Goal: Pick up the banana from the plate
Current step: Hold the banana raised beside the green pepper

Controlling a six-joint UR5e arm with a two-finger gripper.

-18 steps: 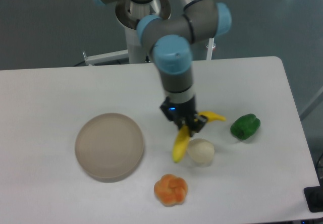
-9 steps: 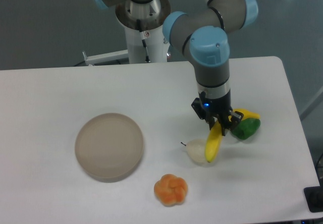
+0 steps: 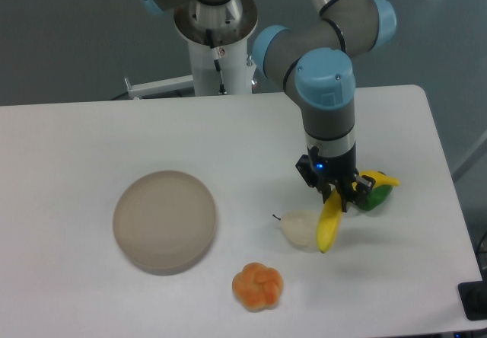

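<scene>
The tool is clenched on the banana near its middle bend, above the counter's right side, well apart from the plate. It looks light, smooth, easily bruised.

You see the banana, bright yellow, smooth and curved, hanging in the gripper's closed fingers right of centre. One end points down toward you, beside the pale pear; the other end pokes out to the right. Your plate lies flat on the table's left half, well apart: round, beige-tan, with a low rim and nothing on it.
</scene>
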